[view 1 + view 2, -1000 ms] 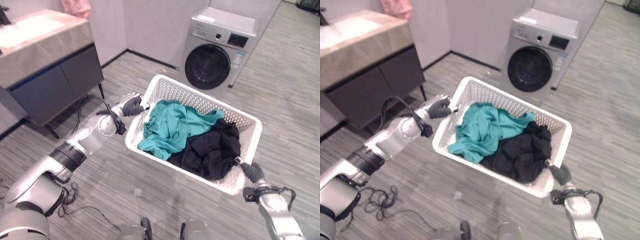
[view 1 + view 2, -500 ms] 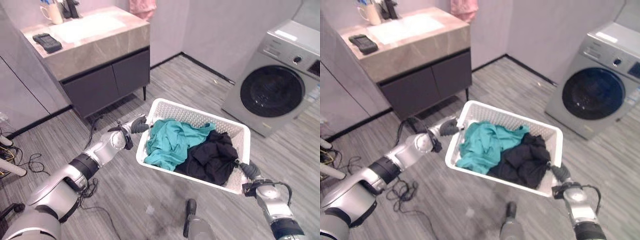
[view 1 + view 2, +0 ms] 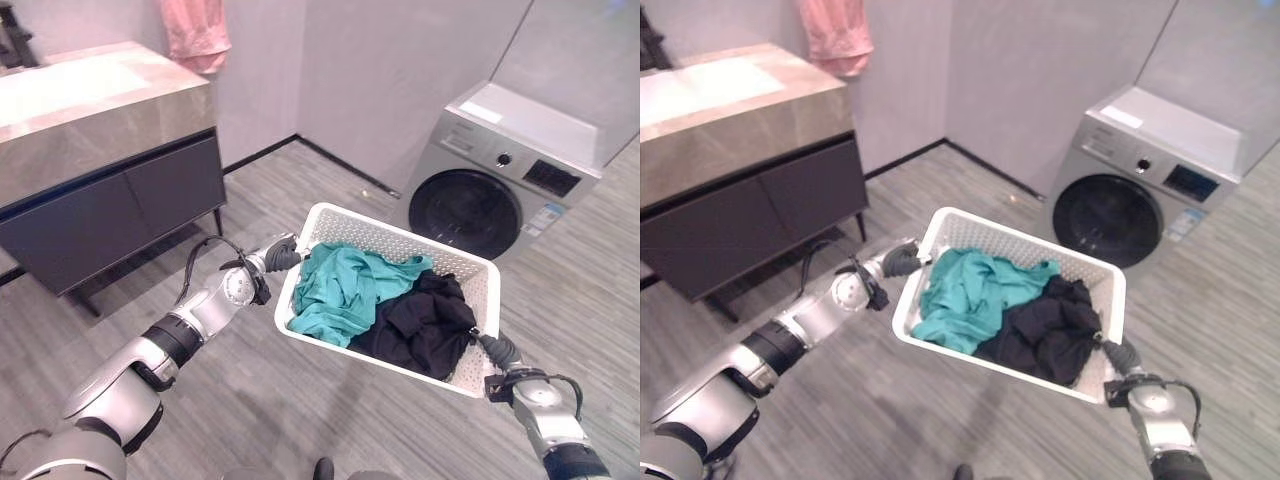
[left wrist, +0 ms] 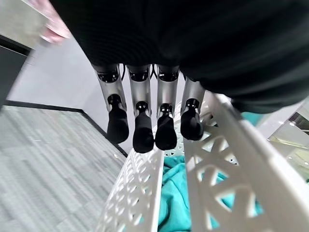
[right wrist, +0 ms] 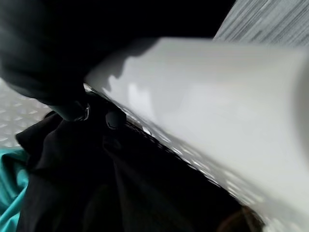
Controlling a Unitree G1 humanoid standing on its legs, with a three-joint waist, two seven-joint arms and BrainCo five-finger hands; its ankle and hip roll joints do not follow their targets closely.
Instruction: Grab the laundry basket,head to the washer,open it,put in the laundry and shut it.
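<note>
Washer off to the right, at an angle — basket [image 3: 390, 300] unchanged.

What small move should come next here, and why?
Probably a step toward the washer: both the left hand and right hand already carry the laundry basket, loaded with teal and black clothes, and the washer's door is shut and apart from it.

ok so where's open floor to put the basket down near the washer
The grey wood-look floor between the dark vanity cabinet and the silver front-loading washer looks bare, as does the floor right of the washer. The white perforated laundry basket itself is crowded with a teal garment and black clothes.
</note>
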